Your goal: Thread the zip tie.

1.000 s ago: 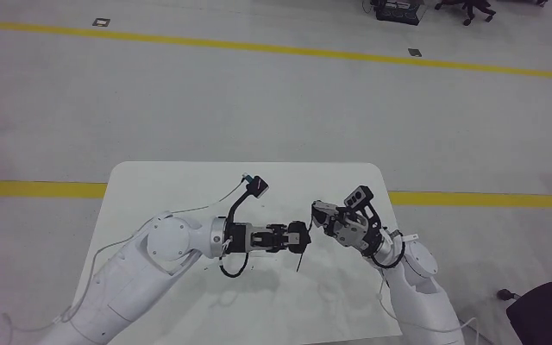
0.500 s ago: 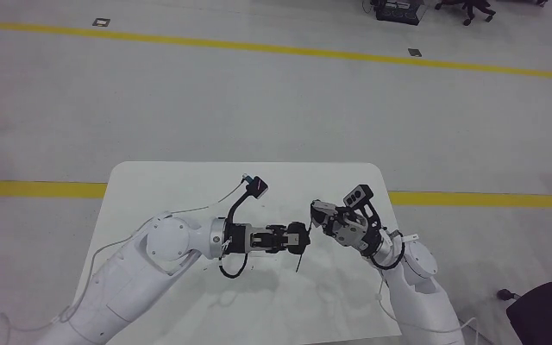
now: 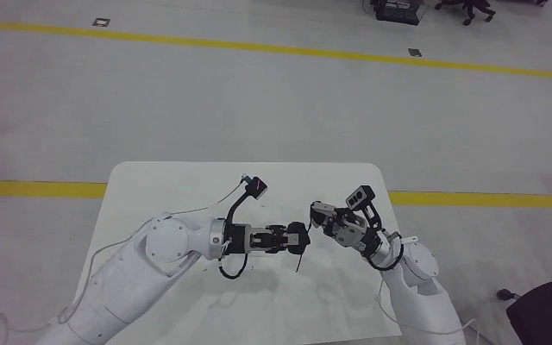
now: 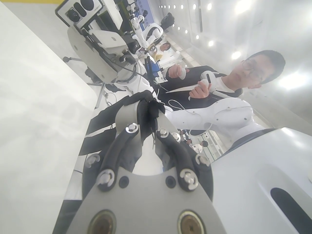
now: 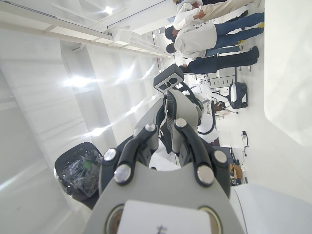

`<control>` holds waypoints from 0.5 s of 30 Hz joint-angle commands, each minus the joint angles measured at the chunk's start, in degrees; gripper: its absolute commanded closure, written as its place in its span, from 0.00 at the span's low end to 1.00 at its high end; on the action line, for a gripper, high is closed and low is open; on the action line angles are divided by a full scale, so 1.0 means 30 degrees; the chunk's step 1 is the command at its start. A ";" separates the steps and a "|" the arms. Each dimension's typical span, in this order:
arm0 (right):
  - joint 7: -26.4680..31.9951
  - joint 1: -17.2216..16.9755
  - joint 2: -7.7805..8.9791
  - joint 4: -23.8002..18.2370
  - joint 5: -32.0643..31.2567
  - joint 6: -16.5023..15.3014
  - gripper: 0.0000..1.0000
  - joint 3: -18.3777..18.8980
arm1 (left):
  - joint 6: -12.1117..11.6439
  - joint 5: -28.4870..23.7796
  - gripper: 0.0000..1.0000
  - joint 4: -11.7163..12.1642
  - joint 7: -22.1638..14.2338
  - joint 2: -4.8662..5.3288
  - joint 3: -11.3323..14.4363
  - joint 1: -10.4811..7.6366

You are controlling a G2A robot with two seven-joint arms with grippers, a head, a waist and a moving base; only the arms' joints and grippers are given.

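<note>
Top view: both arms meet over the middle of the white table (image 3: 164, 185), a little toward its far edge and right of centre. L gripper (image 3: 302, 235) points across at the R gripper (image 3: 316, 212). The tips are almost touching, w/ the R one slightly farther back over the table. The black zip tie (image 3: 298, 259) hangs from the L gripper's tip as a thin strand, free end down toward the tabletop. Can't tell if that end touches the surface.

L wrist view: L gripper (image 4: 148, 107) is clamped on the zip tie (image 4: 153, 140). Its dark pads (image 4: 142, 113) are pressed together, and the thin strand comes out btwn them, back toward the palm. The tabletop runs alongside the gripper. The R arm's camera block (image 4: 79, 8) sits just beyond the tips.

R wrist view: R gripper (image 5: 170, 105) has its fingers (image 5: 181, 113) drawn together, no gap seen btwn them. Can't tell if anything is pinched there, as the zip tie isn't made out from this side. The L arm's camera block (image 5: 168, 81) sits just past the tips, so the two grippers face each other closely.
</note>
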 commanded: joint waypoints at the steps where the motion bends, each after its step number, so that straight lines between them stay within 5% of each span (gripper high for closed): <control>1: 0.0005 -0.0009 -0.0009 -0.0032 0.0145 -0.0063 1.00 -0.0001 | 0.0058 -0.0004 1.00 0.0009 -0.0020 0.0020 0.0043 -0.0005; 13: 0.0212 -0.0113 -0.0009 -0.0202 0.0473 -0.0032 0.98 0.0020 | 0.0081 0.0034 1.00 -0.0015 0.0135 0.0136 0.0176 -0.0075; 15: 0.0183 -0.0124 -0.0008 -0.0204 0.0480 -0.0007 0.67 0.0026 | 0.0059 0.0018 1.00 -0.0018 0.0154 0.0153 0.0191 -0.0079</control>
